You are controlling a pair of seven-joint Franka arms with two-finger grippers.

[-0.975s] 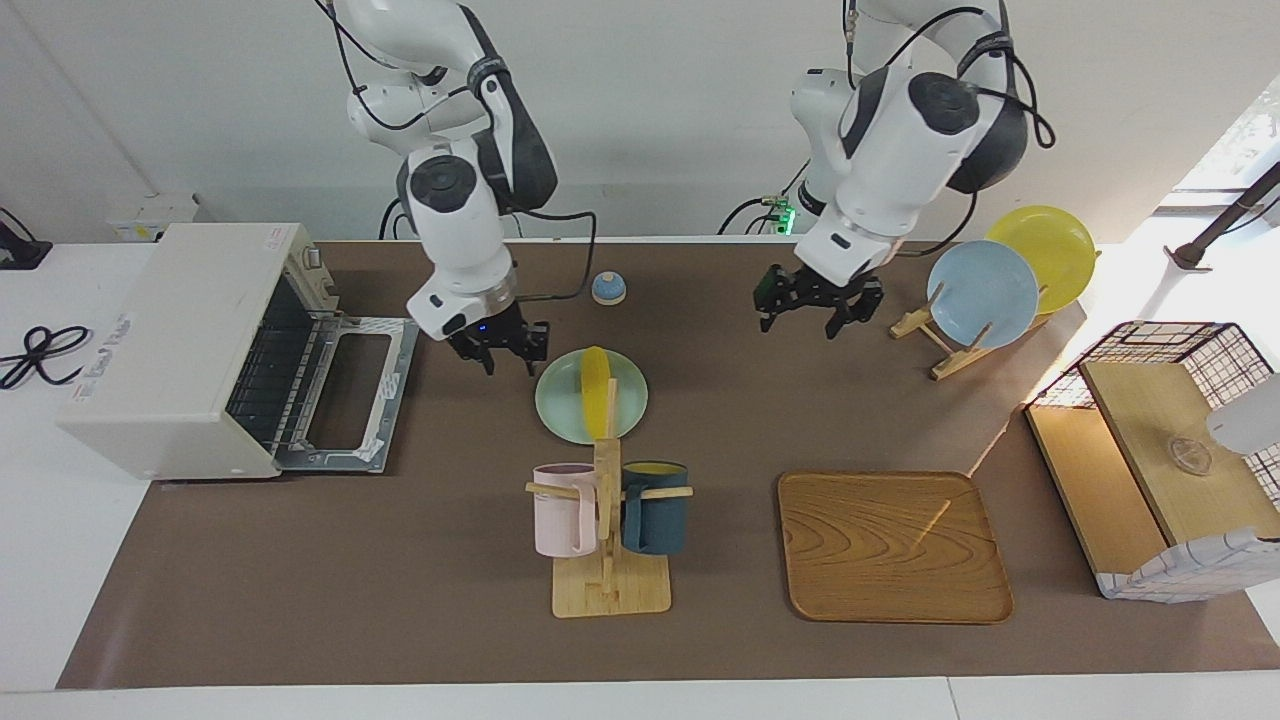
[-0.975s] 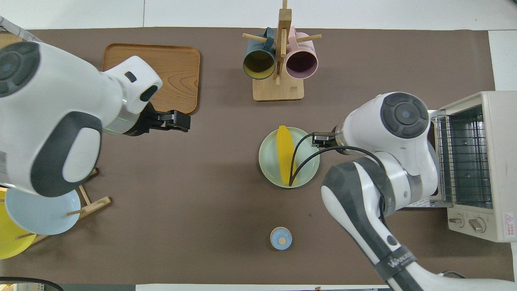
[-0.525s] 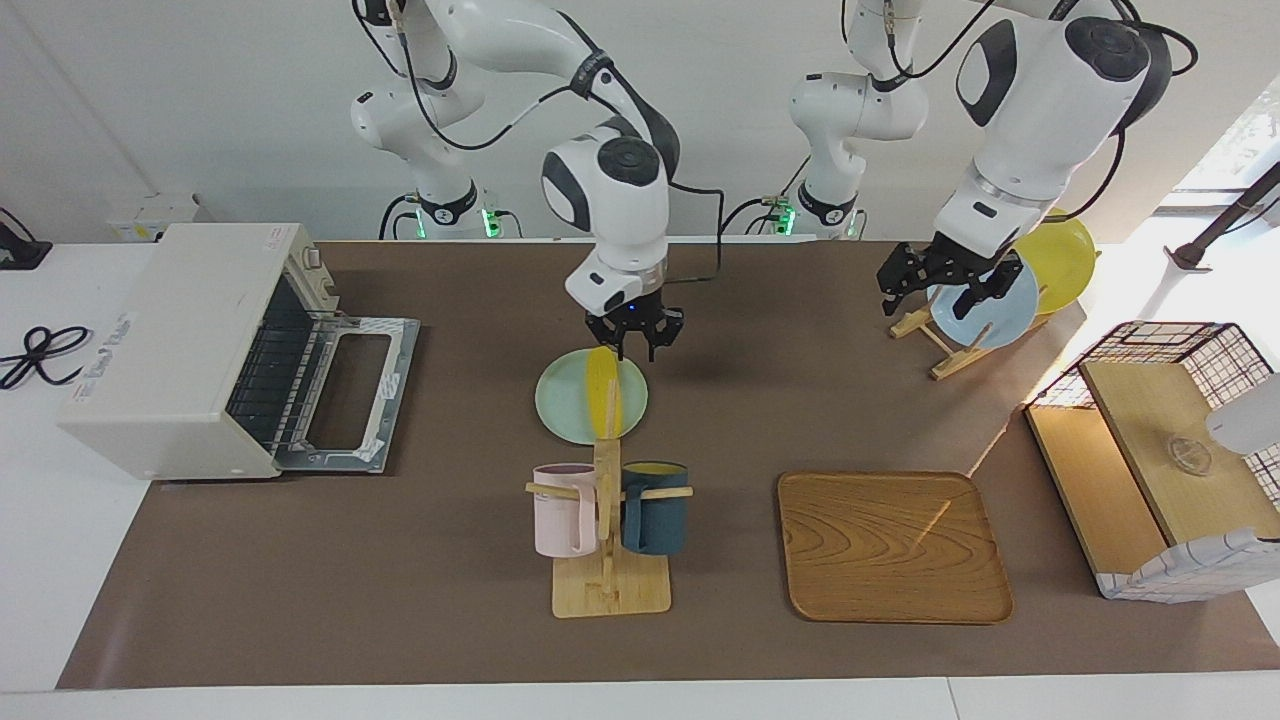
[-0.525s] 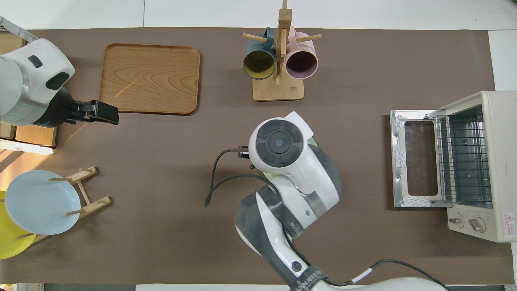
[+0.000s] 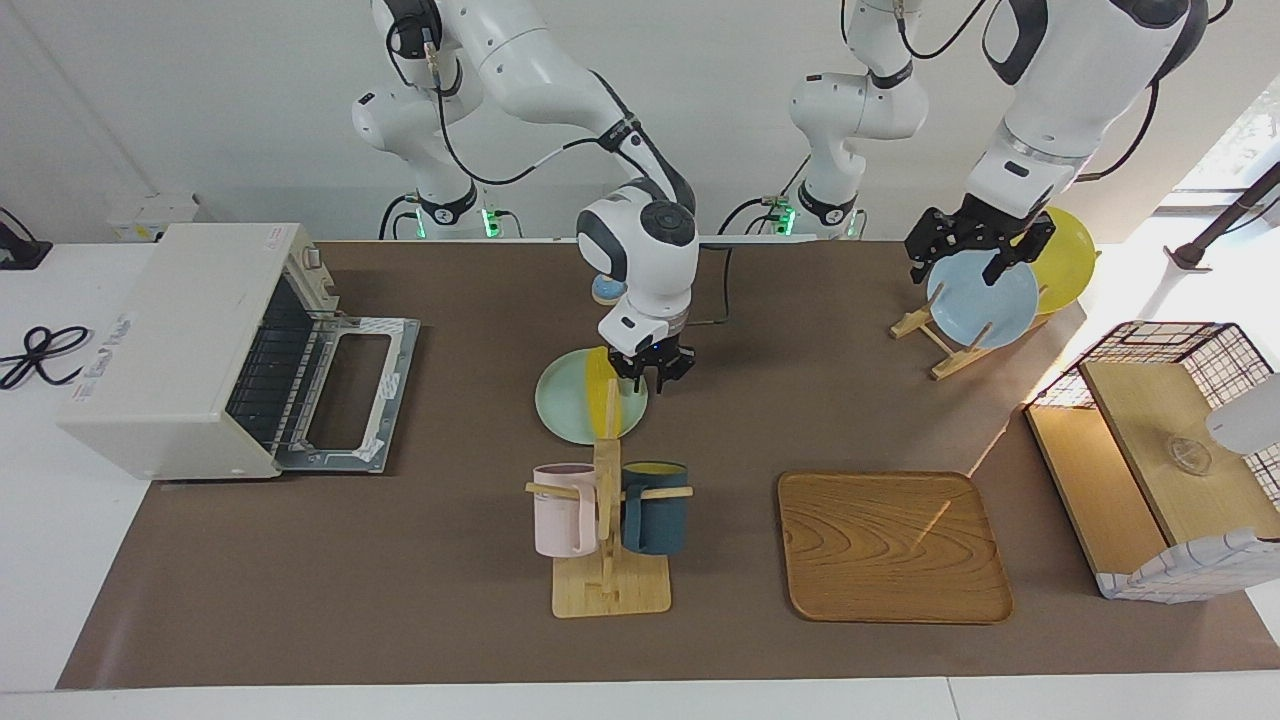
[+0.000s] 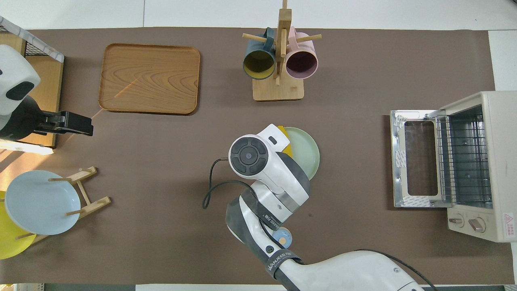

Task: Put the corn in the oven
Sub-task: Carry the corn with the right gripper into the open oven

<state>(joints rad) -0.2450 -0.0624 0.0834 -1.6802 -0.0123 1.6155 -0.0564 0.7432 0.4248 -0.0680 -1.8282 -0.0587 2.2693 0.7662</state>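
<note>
Since the earlier frames the right gripper (image 5: 652,372) has come from beside the open oven door to the middle of the facing view and sunk low beside the bright yellow, tapered corn cob (image 5: 600,392), which lies on the round pale green plate (image 5: 565,405). Meanwhile the left gripper (image 5: 975,250) has drawn away to the upper right of that view and waits high up, off to the side of the light blue plate (image 5: 985,300) in the wooden rack.

From here the smooth cob could roll or slip out if the fingers close off its middle, since the gripper hangs toward the cob's edge. The plate could also be pushed. The mug stand (image 5: 607,545) hides part of the cob.

The right gripper's fingers look a little apart and hold nothing. Contact with the cob cannot be told. The boxy off-white toaster oven (image 5: 180,340) stands at centre left with its door dropped open.
</note>
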